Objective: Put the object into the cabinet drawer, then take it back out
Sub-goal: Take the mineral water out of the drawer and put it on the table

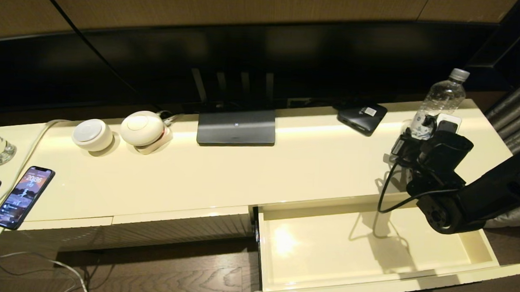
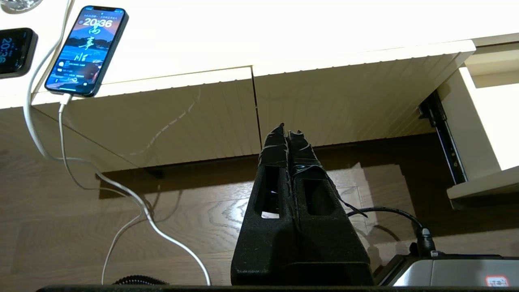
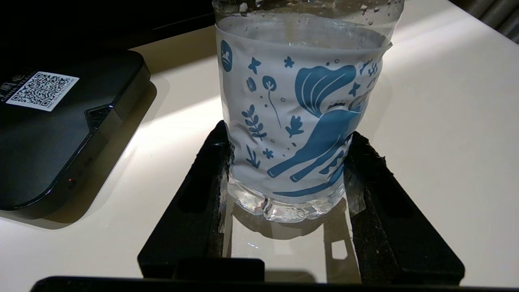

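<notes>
On the counter (image 1: 312,166), just behind the open cabinet drawer (image 1: 369,249), a water bottle (image 1: 439,105) stands upright with the right gripper (image 3: 287,170) set around its base, fingers (image 3: 211,170) against both sides of the label. I judge this as either the first pick-up or the final set-down (which one cannot be told); a lift would call for a firm hold. The left gripper (image 2: 288,136) hangs pressed together near the floor, left of the drawer; I count two bottles, one open drawer, two grippers.

Right gripper (image 3: 286,162) fingers (image 3: 211,162) flank the upright water bottle (image 3: 300,117) on the cabinet top (image 3: 446,121).
</notes>
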Tool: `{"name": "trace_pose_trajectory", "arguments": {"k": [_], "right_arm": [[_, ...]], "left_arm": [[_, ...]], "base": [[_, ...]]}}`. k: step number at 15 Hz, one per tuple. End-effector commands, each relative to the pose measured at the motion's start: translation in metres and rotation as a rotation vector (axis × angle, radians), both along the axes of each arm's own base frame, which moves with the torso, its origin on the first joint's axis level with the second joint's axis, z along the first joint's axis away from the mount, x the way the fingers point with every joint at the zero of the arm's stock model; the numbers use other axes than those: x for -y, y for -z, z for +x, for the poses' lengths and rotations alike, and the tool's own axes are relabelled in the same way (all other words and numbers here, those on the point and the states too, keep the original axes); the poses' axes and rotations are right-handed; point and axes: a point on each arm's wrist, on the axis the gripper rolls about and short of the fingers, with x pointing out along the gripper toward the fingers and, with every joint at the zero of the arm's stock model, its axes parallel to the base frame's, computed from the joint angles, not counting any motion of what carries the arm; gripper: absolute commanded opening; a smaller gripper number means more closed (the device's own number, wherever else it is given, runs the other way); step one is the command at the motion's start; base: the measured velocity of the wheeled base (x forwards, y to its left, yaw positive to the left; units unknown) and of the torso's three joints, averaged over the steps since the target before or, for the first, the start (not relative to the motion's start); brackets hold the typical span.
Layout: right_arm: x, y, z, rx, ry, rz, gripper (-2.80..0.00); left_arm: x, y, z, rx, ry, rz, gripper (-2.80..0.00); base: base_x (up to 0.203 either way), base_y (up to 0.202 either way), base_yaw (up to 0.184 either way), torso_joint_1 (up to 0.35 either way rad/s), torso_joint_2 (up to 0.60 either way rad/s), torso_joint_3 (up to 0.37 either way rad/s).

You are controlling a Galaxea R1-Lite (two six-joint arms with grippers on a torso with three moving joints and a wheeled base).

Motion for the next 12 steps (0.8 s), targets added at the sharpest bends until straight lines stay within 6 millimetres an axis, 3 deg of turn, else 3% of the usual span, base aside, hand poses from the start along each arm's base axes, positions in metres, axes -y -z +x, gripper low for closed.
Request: {"name": "trace_pose_trajectory", "arguments": {"k": [1,5,6,12], "right_arm": [[0.0,0.005,0.0,-0.006,0.007,0.009,-2.8],[0.0,0.005,0.0,-0.008,0.016,0.012,-2.8],[0.0,0.004,-0.001,-0.005,0.016,0.013,0.0],[0.002,0.003,-0.013,-0.027,0.014,0.01,0.0]], "left_arm": [[0.0,0.001,0.0,-0.004,-0.001,0.0,-2.8],[0.0,0.001,0.0,-0.004,-0.001,0.0,-2.8],[0.0,0.001,0.0,-0.004,-0.001,0.0,-2.8],[0.0,0.001,0.0,-0.006,-0.001,0.0,-2.8]], "base": [[0.0,0.0,0.0,0.0,0.0,0.0],[0.0,0.0,0.0,0.0,0.0,0.0],[0.0,0.0,0.0,0.0,0.0,0.0],[0.0,0.0,0.0,0.0,0.0,0.0]]}}
